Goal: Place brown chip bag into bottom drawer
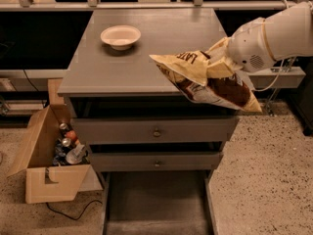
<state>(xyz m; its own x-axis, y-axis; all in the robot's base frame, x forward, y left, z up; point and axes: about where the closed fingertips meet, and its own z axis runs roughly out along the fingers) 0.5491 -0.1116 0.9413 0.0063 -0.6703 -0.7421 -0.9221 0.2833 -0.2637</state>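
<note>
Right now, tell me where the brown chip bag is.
Right half of the camera view: the brown chip bag hangs gripped by the end effector at the front right corner of the cabinet top, higher than the open bottom drawer.

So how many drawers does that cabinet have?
3: top drawer and middle drawer shut, bottom drawer pulled open at the floor. The gripper holds the bag over the cabinet's right front corner.

Crinkled glossy foil bag (205, 80) in gripper (221, 63)

Lab-like workroom, speckled floor (264, 180), grey cabinet (146, 67), cardboard box (34, 153) of cans (64, 142), tool (222, 65) clutching brown chip bag (215, 89) at cabinet's front corner
</note>
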